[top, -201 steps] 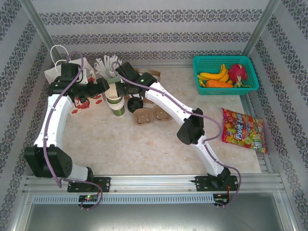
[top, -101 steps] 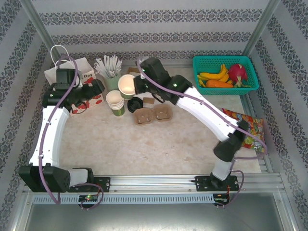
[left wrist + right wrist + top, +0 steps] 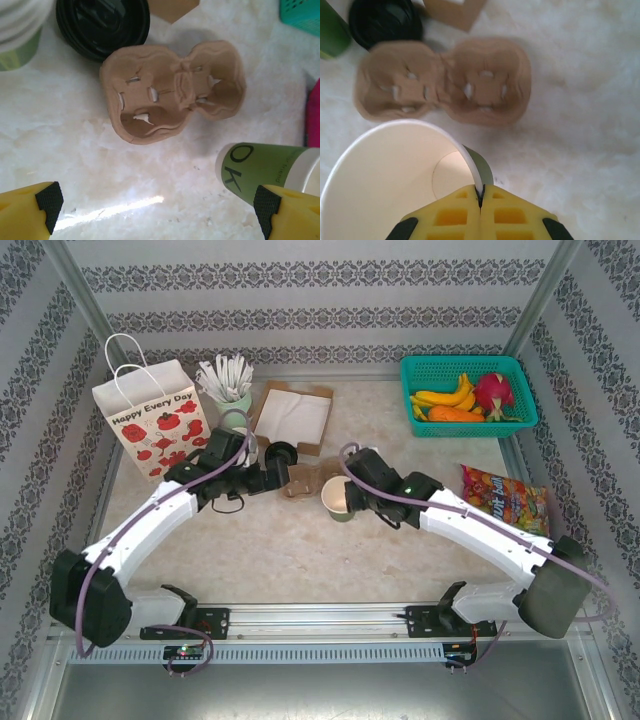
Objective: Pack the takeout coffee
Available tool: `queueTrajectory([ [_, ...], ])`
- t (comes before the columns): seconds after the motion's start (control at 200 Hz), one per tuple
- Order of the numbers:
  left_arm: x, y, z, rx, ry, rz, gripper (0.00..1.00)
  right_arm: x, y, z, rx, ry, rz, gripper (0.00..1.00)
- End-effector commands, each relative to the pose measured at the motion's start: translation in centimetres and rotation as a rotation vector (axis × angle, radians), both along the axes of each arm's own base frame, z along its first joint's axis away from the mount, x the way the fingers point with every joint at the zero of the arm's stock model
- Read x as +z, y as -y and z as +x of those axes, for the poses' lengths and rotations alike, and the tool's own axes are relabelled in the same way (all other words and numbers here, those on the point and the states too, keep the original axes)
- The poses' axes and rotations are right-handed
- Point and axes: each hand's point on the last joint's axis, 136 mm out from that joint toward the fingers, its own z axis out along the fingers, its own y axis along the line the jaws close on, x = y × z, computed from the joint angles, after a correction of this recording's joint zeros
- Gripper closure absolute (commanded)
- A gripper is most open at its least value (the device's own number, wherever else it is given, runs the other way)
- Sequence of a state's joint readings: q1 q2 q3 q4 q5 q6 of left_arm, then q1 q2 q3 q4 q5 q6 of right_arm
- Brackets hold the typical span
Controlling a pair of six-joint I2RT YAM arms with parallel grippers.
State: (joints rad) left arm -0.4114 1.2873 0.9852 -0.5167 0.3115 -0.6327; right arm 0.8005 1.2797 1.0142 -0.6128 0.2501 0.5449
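We read this as the step of loading a cup into the pulp carrier (image 3: 305,478), the two-well tray that sits on the surface (image 3: 300,550) with both wells empty.

The right end effector (image 3: 480,195) is fully closed, its two fingers pinching the rim wall of an olive-green cup (image 3: 337,498). The cup is open-topped and shows a bare cream interior. It sits just beside the carrier, on the carrier's near-right side, and we cannot tell whether its base touches the surface. A black lid (image 3: 282,453) lies just behind the carrier's left well, apart from the cup.

The left end effector (image 3: 156,205) is spread wide and holds nothing. It hangs over the surface just in front of the carrier's left side.

For the next move, we judge that the cup's base must be brought over one well, most likely the nearer right one. The cup should be kept upright and lowered straight, so the tapered base seats between the well's tabs. The carrier is light and could slide or tip under an off-centre push, so the free left end effector may need to steady it. The lid would then have to go on, and the paper bag (image 3: 150,420) stands well to the carrier's left.
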Motion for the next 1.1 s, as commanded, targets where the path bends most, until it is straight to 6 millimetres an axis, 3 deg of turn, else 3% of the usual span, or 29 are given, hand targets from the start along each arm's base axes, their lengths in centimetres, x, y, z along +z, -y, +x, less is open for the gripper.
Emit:
queueTrajectory([
  [0.0, 0.4, 1.5, 2.8, -0.041, 0.157, -0.012, 0.00, -0.4, 0.0, 0.3, -0.045, 0.031, 0.061, 1.00],
  [0.215, -1.2, 1.9, 6.0, -0.054, 0.273, 0.010, 0.00, -2.6, -1.0, -0.4, -0.032, -0.041, 0.070, 0.98],
  [0.42, -3.4, 0.7, 8.4, -0.011, 0.261, 0.041, 0.00, -3.6, -3.2, -0.2, 0.001, -0.065, 0.106, 0.95],
  [0.814, -5.0, -4.1, 10.7, 0.071, 0.269, 0.170, 0.00, -4.4, -7.1, -0.9, 0.120, -0.125, 0.126, 0.86],
  [1.014, -4.8, -3.8, 10.2, 0.081, 0.212, 0.200, 0.01, -3.4, -7.7, -0.9, 0.132, -0.109, 0.152, 0.67],
  [1.094, -5.5, -4.7, 9.6, 0.148, 0.164, 0.288, 0.02, -2.5, -7.5, -0.8, 0.131, -0.082, 0.159, 0.56],
])
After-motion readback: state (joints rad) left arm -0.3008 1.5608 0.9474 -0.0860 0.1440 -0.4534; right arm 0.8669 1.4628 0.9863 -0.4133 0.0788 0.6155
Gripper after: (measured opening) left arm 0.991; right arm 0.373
